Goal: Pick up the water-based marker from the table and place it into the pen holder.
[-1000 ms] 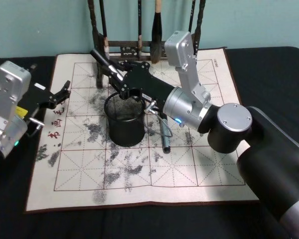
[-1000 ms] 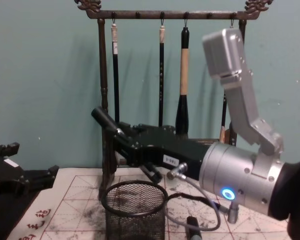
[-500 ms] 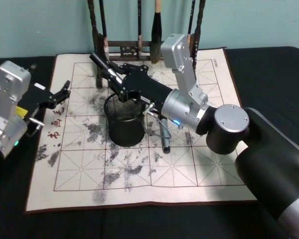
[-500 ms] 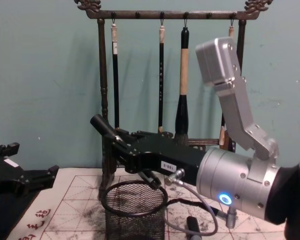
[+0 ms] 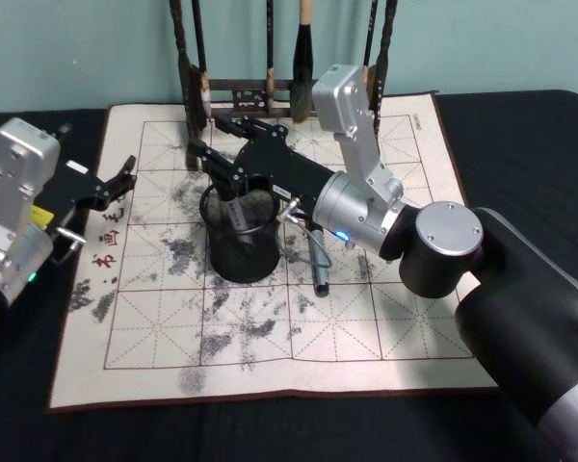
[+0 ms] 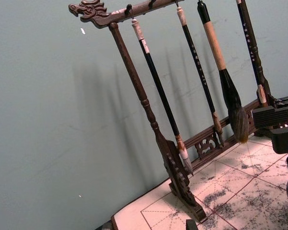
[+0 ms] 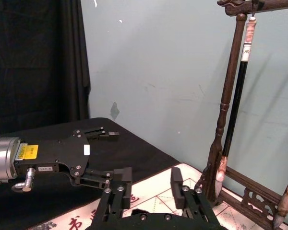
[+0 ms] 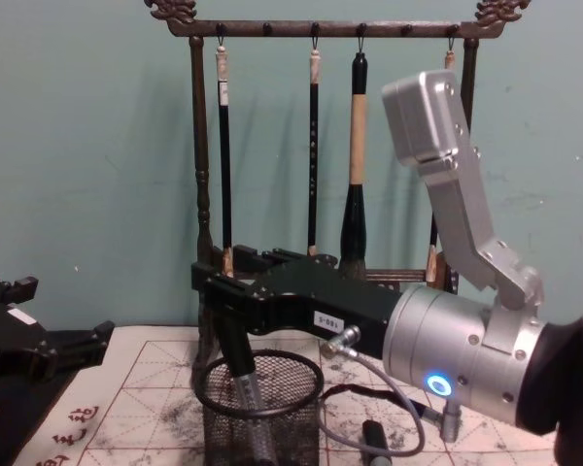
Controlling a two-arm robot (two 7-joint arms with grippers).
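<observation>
The pen holder (image 5: 243,256) (image 8: 293,419), a short black mesh cup, stands on the ink-stained grid mat (image 5: 154,327). The water-based marker (image 5: 230,200) (image 8: 243,381) stands inside it, leaning, with its dark top just under my right gripper. My right gripper (image 5: 217,142) (image 8: 220,269) (image 7: 151,181) hovers over the holder's far left rim. It is open, with nothing between its fingers. My left gripper (image 5: 123,179) (image 7: 102,154) is parked open at the mat's left edge.
A tall dark wooden brush rack (image 5: 270,91) (image 8: 321,29) (image 6: 149,120) with hanging brushes stands just behind the holder. Another dark pen (image 5: 319,265) (image 8: 373,439) lies on the mat right of the holder, near a cable.
The marker was held tilted in my right gripper above the holder. The gripper has since opened, and the marker now stands inside the holder.
</observation>
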